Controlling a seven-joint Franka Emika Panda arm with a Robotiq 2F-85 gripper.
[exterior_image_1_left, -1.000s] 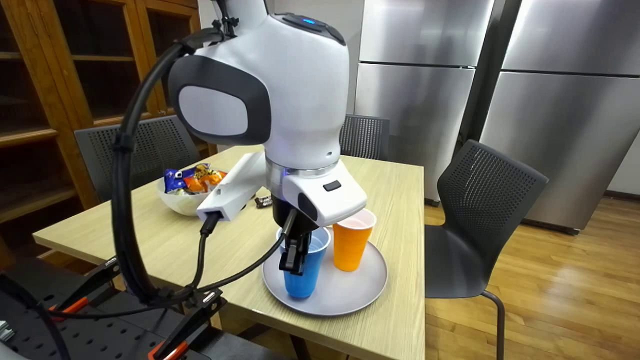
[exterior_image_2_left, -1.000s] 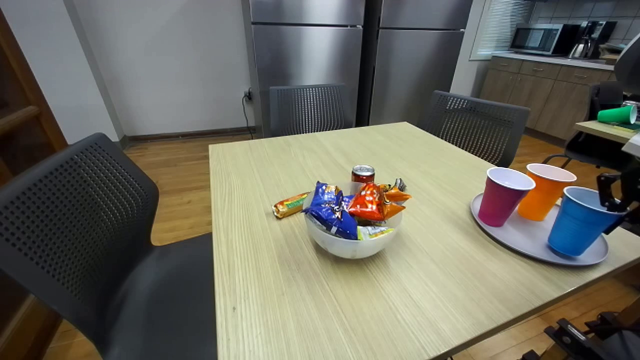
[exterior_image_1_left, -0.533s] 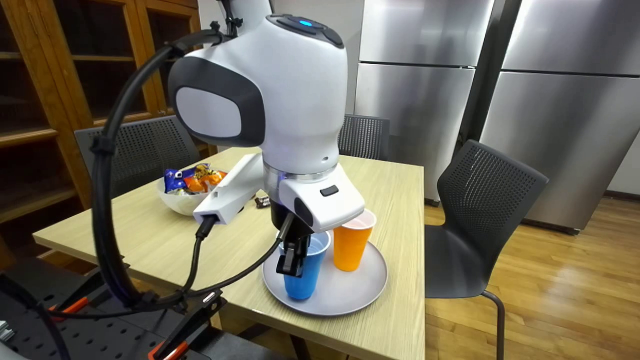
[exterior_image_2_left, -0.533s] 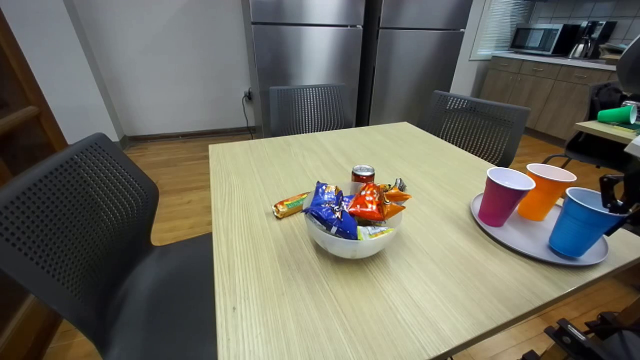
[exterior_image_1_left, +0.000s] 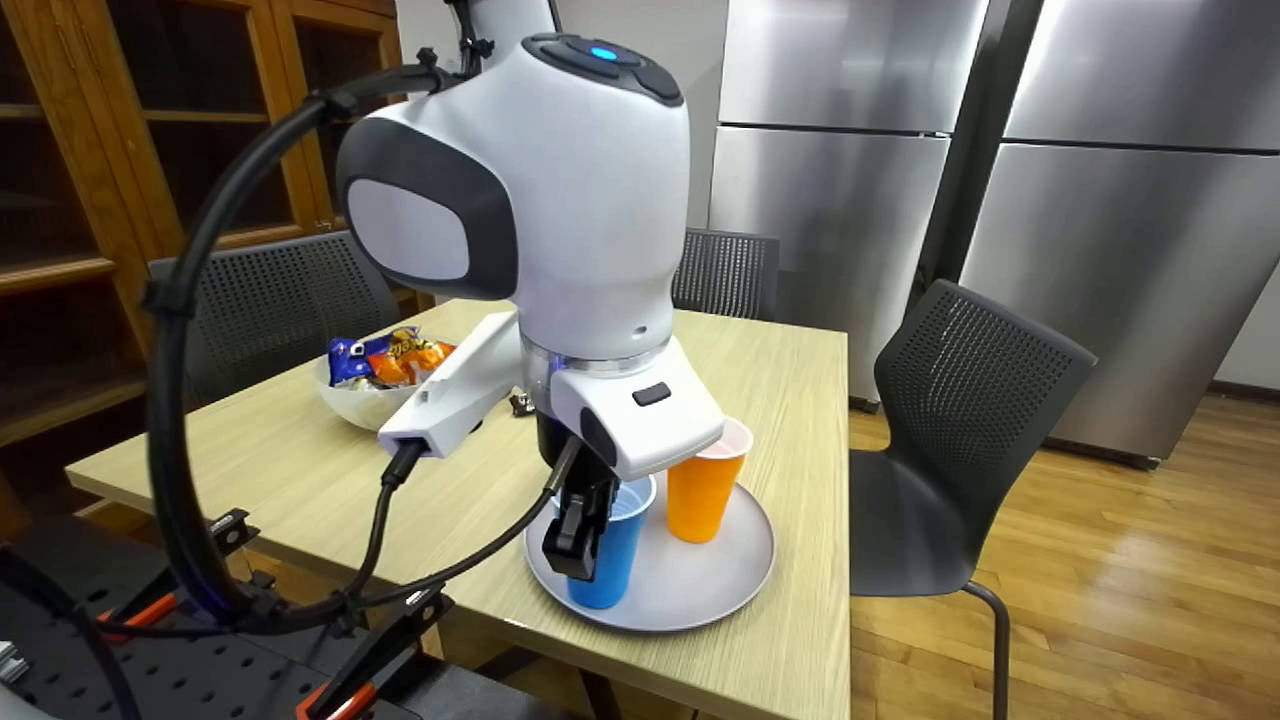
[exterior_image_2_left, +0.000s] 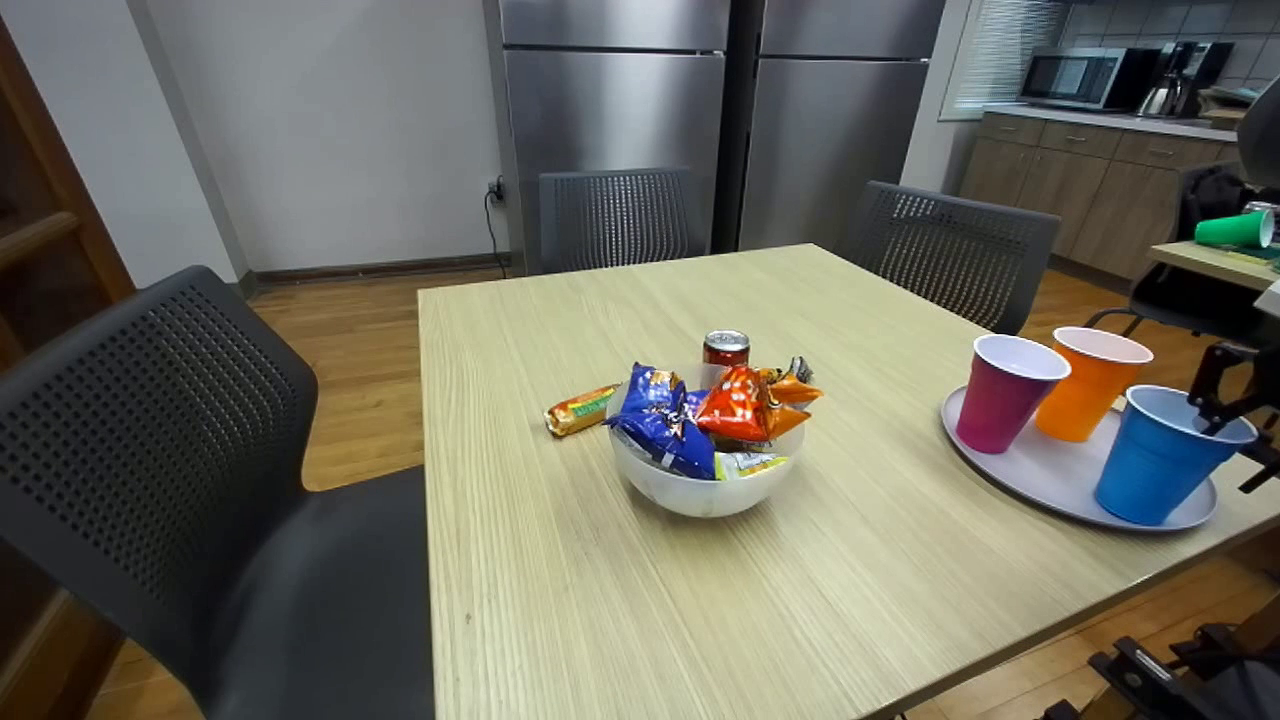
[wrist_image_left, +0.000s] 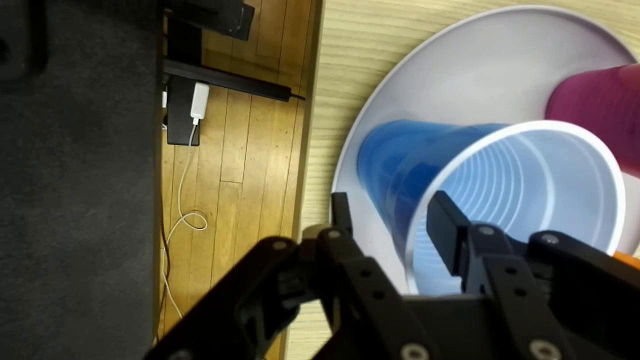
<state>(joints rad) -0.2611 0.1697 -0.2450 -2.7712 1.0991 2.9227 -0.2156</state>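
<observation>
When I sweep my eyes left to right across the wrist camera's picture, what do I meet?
Dark flat surface → small white corded box → table edge → blue cup → magenta cup, cut off by the picture's right side.

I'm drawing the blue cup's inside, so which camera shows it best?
The wrist view: it looks into the blue cup, showing its ridged inside up close, though the claw hides some. Both exterior views show the cup smaller, from the side, partly covered by the claw, with only a little of its inside.
</observation>
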